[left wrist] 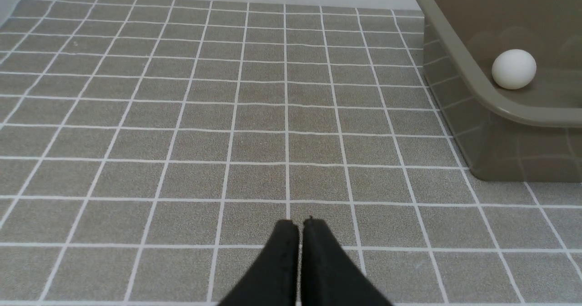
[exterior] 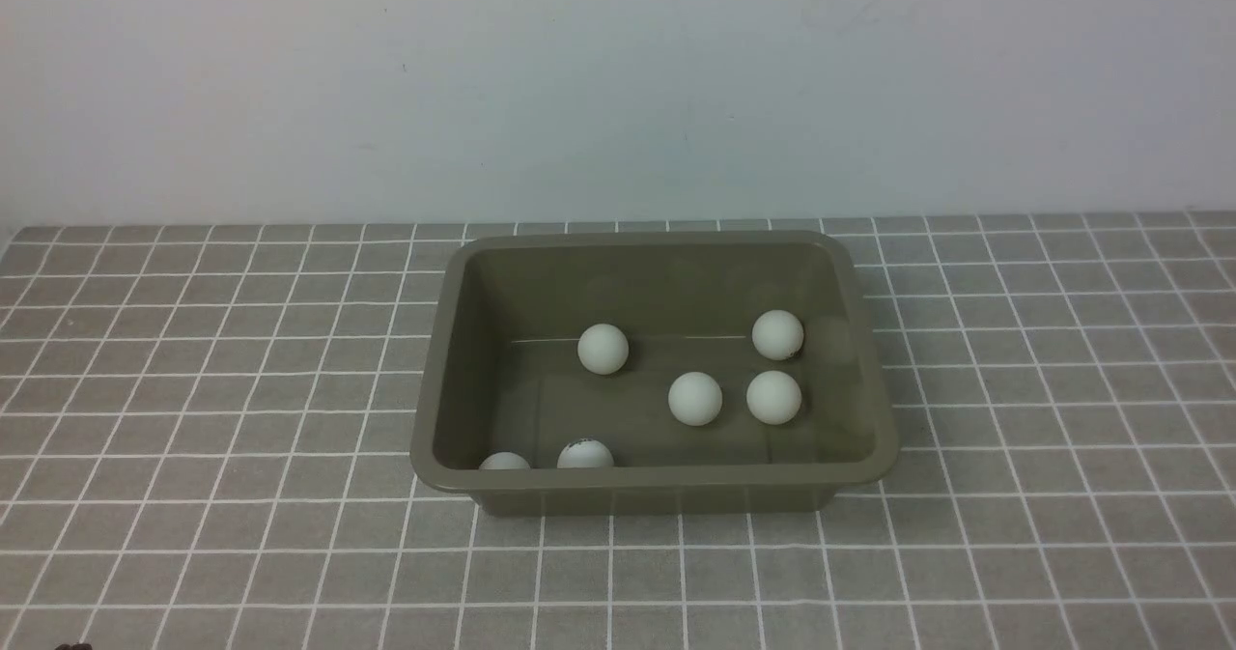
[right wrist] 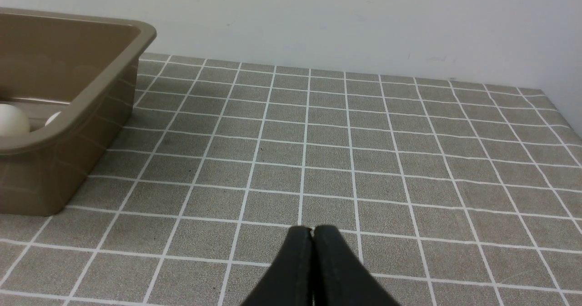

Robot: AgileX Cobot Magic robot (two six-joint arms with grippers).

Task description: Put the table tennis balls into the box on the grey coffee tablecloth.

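Observation:
The olive-green box [exterior: 874, 438] stands in the middle of the grey coffee tablecloth [exterior: 193, 389]. Several white table tennis balls lie inside it, among them one at the back [exterior: 603, 349], one in the middle [exterior: 694, 399] and one with a dark logo by the front wall [exterior: 584, 455]. In the left wrist view my left gripper [left wrist: 300, 223] is shut and empty, low over the cloth, with the box [left wrist: 477, 76] and one ball [left wrist: 514, 68] off to one side. In the right wrist view my right gripper [right wrist: 312, 229] is shut and empty, apart from the box [right wrist: 91, 92].
A plain pale wall [exterior: 618, 80] rises behind the cloth's far edge. Neither arm shows in the front view, except a small dark bit at the bottom left corner [exterior: 72, 645]. No ball lies on the cloth outside the box.

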